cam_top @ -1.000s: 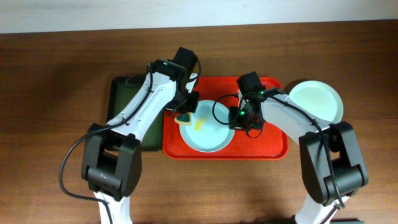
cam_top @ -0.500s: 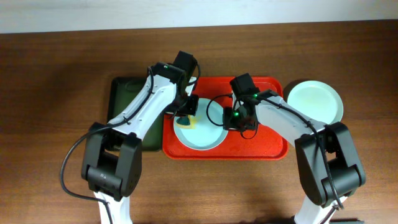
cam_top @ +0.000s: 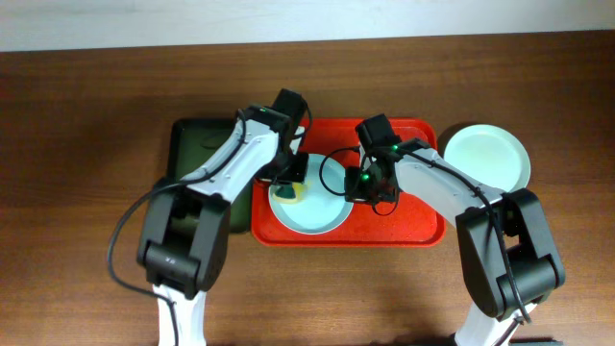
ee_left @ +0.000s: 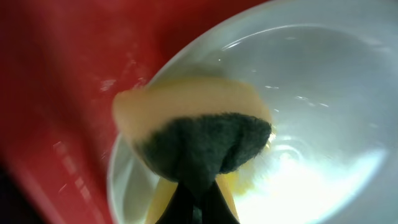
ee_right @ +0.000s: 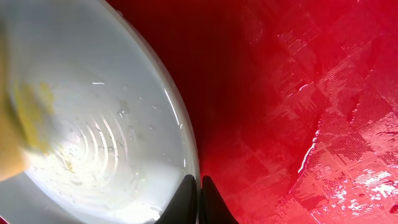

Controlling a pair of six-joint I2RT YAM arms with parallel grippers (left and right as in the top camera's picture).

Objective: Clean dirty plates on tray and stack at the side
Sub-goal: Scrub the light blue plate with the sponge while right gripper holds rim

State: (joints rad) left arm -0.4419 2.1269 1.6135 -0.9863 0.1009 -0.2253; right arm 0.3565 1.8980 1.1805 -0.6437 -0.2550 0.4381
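A pale blue plate lies on the red tray. My left gripper is shut on a yellow sponge with a dark green scouring side and presses it onto the plate's left part. The left fingers pinch the sponge from above. My right gripper is shut on the plate's right rim; its fingers straddle the edge. Yellow smears remain on the plate. A pale mint green plate sits on the table right of the tray.
A smaller dark green tray lies left of the red tray, partly under my left arm. The red tray's bare wet floor lies right of the plate. Brown tabletop surrounds everything.
The blue plate slid slightly left on the tray with my right gripper holding it. My left gripper moved the sponge down onto the yellow smear, which is now partly covered.
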